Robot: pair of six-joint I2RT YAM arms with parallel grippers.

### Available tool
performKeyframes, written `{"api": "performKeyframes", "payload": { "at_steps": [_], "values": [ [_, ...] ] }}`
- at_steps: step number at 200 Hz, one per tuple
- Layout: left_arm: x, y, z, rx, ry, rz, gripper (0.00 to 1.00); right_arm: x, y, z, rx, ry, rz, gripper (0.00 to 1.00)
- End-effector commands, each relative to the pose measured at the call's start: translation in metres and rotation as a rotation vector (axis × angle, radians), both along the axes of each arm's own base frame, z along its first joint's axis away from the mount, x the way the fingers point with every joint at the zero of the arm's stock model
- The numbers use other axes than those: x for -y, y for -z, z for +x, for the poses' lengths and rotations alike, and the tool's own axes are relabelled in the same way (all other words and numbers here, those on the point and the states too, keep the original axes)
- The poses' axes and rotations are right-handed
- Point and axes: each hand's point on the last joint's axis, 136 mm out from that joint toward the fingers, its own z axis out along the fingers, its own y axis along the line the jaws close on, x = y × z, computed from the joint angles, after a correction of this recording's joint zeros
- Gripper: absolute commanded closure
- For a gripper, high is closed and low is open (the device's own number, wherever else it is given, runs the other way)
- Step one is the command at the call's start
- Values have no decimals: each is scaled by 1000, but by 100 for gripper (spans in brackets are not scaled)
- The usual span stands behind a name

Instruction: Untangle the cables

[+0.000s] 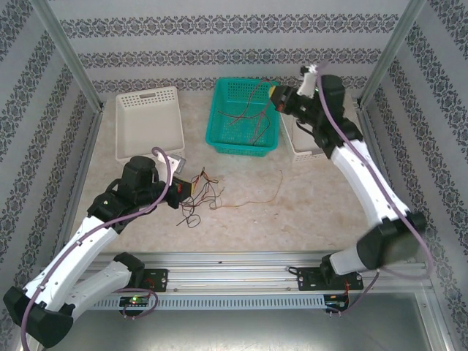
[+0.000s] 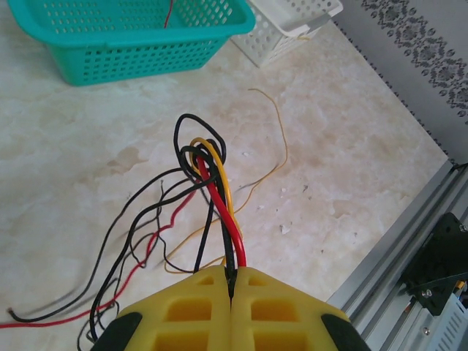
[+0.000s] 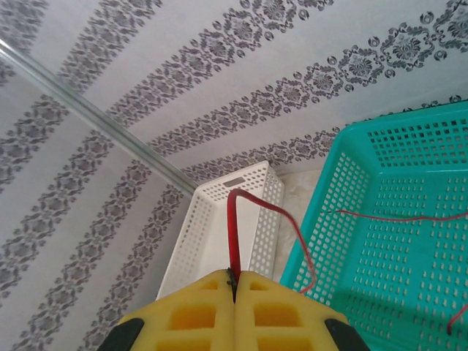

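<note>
Left fingers (image 2: 245, 284) clamp cable knot (image 2: 201, 157) | right fingers (image 3: 246, 287) clamp red cable (image 3: 234, 234) | marbled tabletop (image 2: 351, 146) | damask walls (image 3: 146, 110)

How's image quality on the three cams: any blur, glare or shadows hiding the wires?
Top external: soft even light, no glare, but the cables on the table are too thin to separate strand by strand. Left wrist: sharp; the knot reads clearly above the shut left gripper, shadows faint. Right wrist: the red wire in the shut right gripper is crisp, no glare.

The cables (image 2: 212, 183) are red, yellow and black; the basket (image 2: 131, 58) teal.
</note>
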Motion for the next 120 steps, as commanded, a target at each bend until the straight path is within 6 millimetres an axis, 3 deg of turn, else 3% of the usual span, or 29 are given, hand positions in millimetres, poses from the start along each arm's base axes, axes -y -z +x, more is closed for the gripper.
{"api": "performKeyframes", "payload": {
  "at_steps": [1,35,62,82,120],
  "values": [
    [5,-5,4,51,31,-8,100,-11,19,33,-22,12,-67,100],
    [7,-8,3,58,48,-13,100,-19,84,84,-147,40,-159,100],
    [8,-7,2,63,53,-11,100,-23,134,104,-245,42,-220,100],
    [8,-6,1,59,59,-11,100,-23,157,110,-291,50,-243,100],
    [9,-7,1,60,63,-12,100,-27,178,110,-360,33,-279,100]
  ]
}}
